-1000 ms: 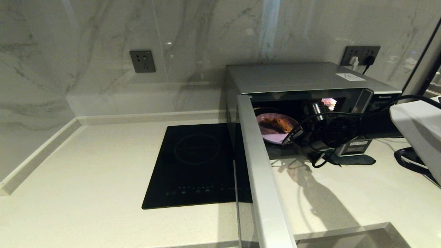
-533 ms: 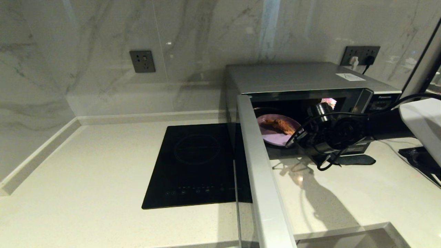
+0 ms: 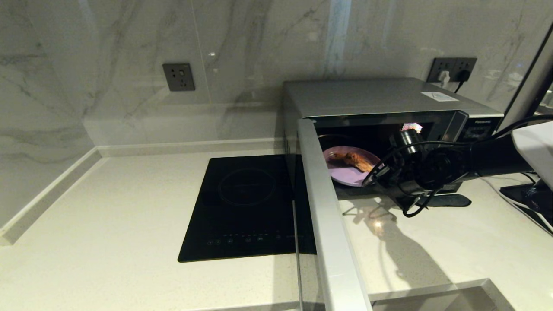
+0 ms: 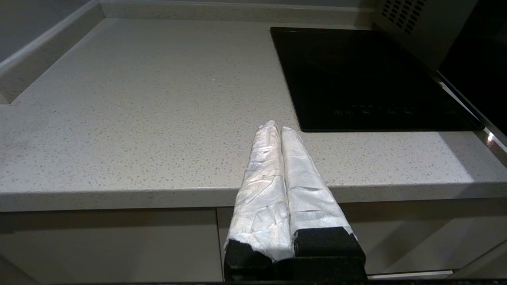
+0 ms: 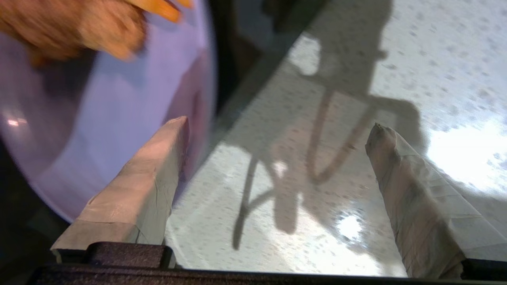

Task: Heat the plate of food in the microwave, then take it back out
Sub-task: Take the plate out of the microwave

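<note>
The microwave [image 3: 380,101] stands at the back right of the pale speckled desk [image 3: 108,224], against the marble wall, and its door [image 3: 330,216] is swung fully open toward the robot, so only the silver edge of the door is seen in the head view. Inside the dark cavity sits the plate of food [image 3: 348,170], a lavender plate with a brown fried piece and some orange fries on it, placed near the front opening. The right claw [image 3: 375,172] is at the mouth of the microwave, just beside the front right rim of the plate. In the right wrist view its two taped fingers [image 5: 138,198] stand wide apart and hold nothing; one finger lies over the plate's [image 5: 111,130] rim and the other is over the bare desk in front. The left claw [image 4: 277,130] is parked at the front edge of the desk, well apart from the microwave, with its white wrapped fingers pressed together and nothing between them. A flat black induction cooktop [image 3: 248,207] is set in the desk just left of the microwave.
</note>
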Tool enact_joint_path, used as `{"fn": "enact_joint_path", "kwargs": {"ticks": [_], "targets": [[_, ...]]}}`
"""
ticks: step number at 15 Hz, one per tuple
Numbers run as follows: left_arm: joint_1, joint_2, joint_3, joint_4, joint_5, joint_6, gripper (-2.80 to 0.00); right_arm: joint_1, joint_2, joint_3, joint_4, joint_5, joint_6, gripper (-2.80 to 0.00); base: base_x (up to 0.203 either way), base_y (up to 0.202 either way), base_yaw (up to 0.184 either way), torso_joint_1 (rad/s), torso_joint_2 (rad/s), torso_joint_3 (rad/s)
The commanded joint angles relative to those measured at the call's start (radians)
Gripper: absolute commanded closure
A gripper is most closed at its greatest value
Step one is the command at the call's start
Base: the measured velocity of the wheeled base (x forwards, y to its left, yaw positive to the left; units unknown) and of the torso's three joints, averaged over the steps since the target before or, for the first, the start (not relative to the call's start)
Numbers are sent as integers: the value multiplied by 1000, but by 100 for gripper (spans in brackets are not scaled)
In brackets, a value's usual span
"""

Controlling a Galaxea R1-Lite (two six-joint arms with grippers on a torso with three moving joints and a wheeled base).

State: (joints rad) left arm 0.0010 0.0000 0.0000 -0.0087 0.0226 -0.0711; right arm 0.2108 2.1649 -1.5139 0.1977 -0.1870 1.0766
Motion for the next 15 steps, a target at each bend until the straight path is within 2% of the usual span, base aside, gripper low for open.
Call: {"fn": "enact_joint_path", "kwargs": {"ticks": [1, 6, 9, 11, 13, 15], "targets": [[0, 2, 0, -1, 0, -1, 0, 1, -4, -20, -1, 0, 5, -280, 0, 0, 0, 0, 0, 0], [0, 2, 0, -1, 0, -1, 0, 12, 5, -118, 42, 1, 4, -280, 0, 0, 0, 0, 0, 0], [0, 2, 0, -1, 0, -1, 0, 27, 30, -309, 255, -1, 37, -280, 0, 0, 0, 0, 0, 0], [0, 2, 0, -1, 0, -1, 0, 30, 53, -460, 451, -2, 78, -280, 0, 0, 0, 0, 0, 0], [0, 2, 0, -1, 0, -1, 0, 30, 74, -483, 536, -9, 115, -280, 0, 0, 0, 0, 0, 0], [0, 2, 0, -1, 0, -1, 0, 30, 84, -482, 552, -9, 145, -280, 0, 0, 0, 0, 0, 0]]}}
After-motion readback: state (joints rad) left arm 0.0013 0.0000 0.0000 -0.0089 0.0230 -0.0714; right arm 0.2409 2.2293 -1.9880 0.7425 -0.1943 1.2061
